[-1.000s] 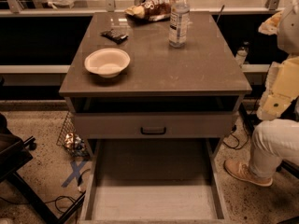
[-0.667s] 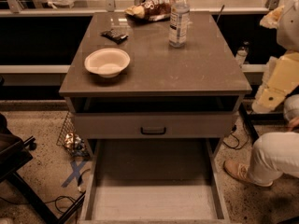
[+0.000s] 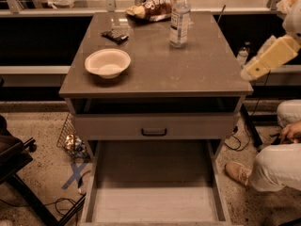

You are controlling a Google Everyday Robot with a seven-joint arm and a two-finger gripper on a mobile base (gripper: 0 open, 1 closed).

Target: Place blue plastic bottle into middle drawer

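Observation:
The blue plastic bottle (image 3: 179,18), clear with a white cap and a pale label, stands upright at the back right of the grey table top (image 3: 188,65). The middle drawer (image 3: 155,204) is pulled out wide below the table, with a pale bare floor and nothing in it. My arm comes in from the right edge as a cream-coloured link, and my gripper (image 3: 248,73) hangs at its lower tip, just off the table's right edge. It is well to the right of the bottle, nearer the front, and holds nothing that I can see.
A white bowl (image 3: 107,62), a small black object (image 3: 115,35) and a brown-and-white snack bag (image 3: 150,8) sit on the table. A shut drawer front with a black handle (image 3: 154,132) lies above the open drawer. A seated person's leg (image 3: 277,166) and shoe (image 3: 236,171) are at the right.
My arm has swung left towards the table's right edge. The bottle, the bowl and the drawer have not moved.

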